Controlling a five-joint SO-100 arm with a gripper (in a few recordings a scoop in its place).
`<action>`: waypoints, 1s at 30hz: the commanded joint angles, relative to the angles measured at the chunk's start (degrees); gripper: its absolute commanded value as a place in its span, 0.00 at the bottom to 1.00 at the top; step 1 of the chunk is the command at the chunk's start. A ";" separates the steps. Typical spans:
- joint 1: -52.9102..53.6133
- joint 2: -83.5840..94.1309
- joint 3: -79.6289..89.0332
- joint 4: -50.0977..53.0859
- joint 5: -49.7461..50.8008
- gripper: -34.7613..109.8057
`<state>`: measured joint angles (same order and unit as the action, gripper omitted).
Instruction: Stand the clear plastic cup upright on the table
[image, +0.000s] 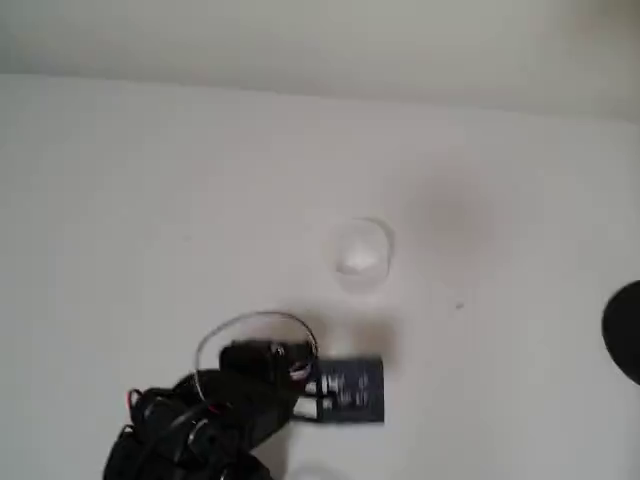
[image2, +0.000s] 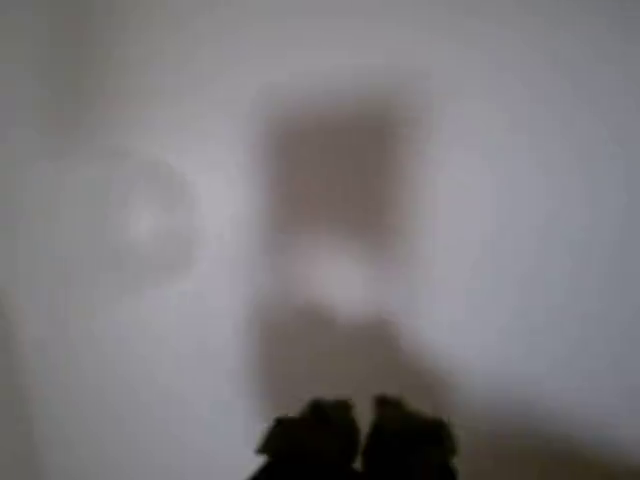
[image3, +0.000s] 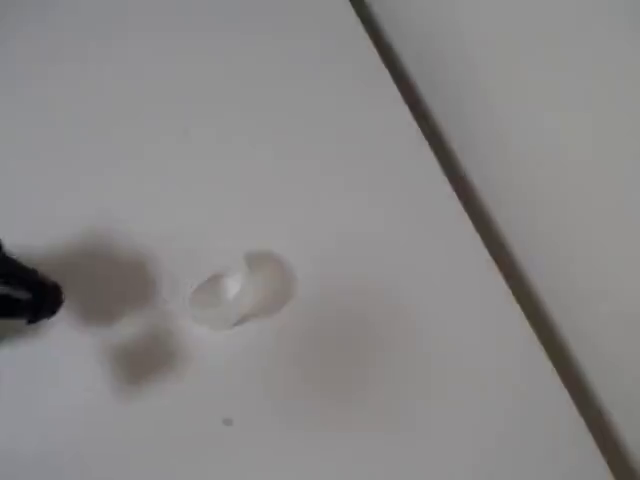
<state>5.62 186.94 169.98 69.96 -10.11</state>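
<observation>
The clear plastic cup (image: 362, 255) is a faint whitish outline on the white table (image: 150, 200), and in the fixed view the cup (image3: 243, 288) seems to lie on its side. My gripper (image: 350, 390), black, hovers just below the cup in the overhead view, apart from it. In the blurred wrist view the two dark fingertips (image2: 320, 435) sit close together at the bottom edge with nothing between them, and the cup (image2: 130, 220) is a dim ring at the left. In the fixed view the gripper's tip (image3: 28, 295) pokes in at the left edge.
A dark round object (image: 625, 330) sits at the right edge of the overhead view. A paler wall strip (image: 320, 40) runs along the table's far side, with a dark seam (image3: 470, 200) where they meet.
</observation>
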 joint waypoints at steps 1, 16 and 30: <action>1.14 1.49 0.70 1.49 3.52 0.24; 0.53 1.41 0.70 1.58 3.34 0.25; 0.53 1.41 0.70 1.58 3.34 0.25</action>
<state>6.06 188.53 170.77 71.19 -7.38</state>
